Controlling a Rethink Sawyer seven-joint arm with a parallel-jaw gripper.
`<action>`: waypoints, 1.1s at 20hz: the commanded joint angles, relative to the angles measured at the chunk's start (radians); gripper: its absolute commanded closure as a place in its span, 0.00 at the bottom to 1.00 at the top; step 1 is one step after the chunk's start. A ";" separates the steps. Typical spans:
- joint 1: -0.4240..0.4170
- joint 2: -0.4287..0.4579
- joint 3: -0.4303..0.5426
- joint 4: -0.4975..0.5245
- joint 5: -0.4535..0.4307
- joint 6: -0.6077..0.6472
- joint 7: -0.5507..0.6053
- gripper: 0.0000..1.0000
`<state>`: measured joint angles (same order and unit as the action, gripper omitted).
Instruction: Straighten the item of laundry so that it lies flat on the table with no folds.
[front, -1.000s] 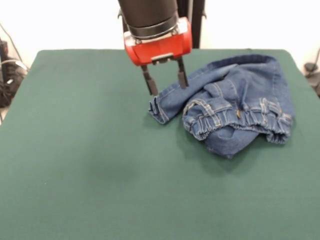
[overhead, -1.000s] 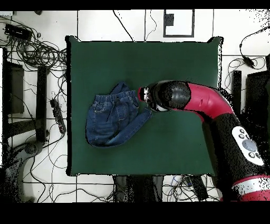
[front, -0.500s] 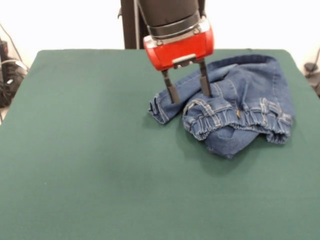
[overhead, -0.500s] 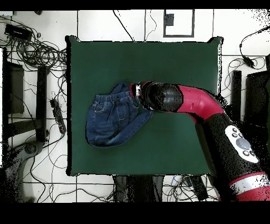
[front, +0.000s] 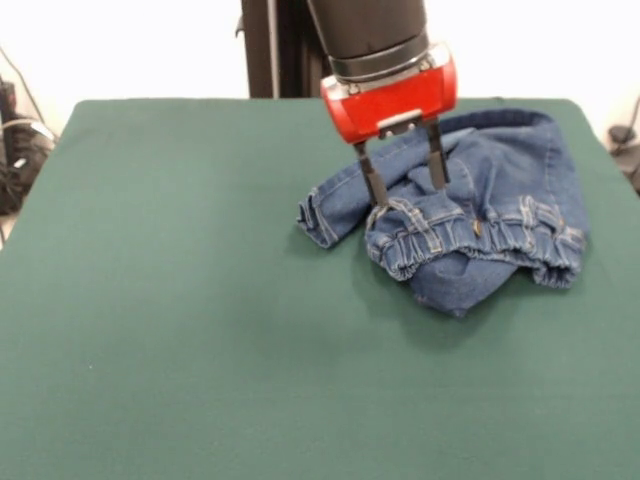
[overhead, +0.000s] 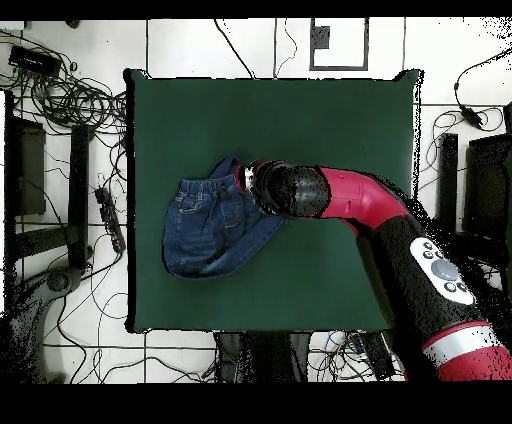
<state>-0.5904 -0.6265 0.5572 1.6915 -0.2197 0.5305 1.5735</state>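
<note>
End effector (front: 405, 192): fingers spread, holding nothing, tips low over the crumpled denim near its gathered waistband.
Bench (front: 180, 330): dark green top, mostly bare; the jeans (front: 470, 205) lie toward one side.
Step in hand: judged as the approach to a grasp, nothing pinched yet.
Next move: likely needs the fingers to drop, pinch a fold, then draw it outward.
Jeans' look: bunched blue denim, one leg doubled under, elastic waist rumpled, tan stitching, far from flat.
</note>
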 joint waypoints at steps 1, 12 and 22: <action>0.073 0.040 0.023 0.061 -0.030 0.013 0.044 0.00; 0.088 0.041 0.026 0.114 -0.052 -0.149 0.093 0.00; 0.129 0.112 -0.034 0.094 -0.075 -0.183 0.074 0.00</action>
<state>-0.5265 -0.5893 0.5505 1.7431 -0.2265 0.3857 1.5735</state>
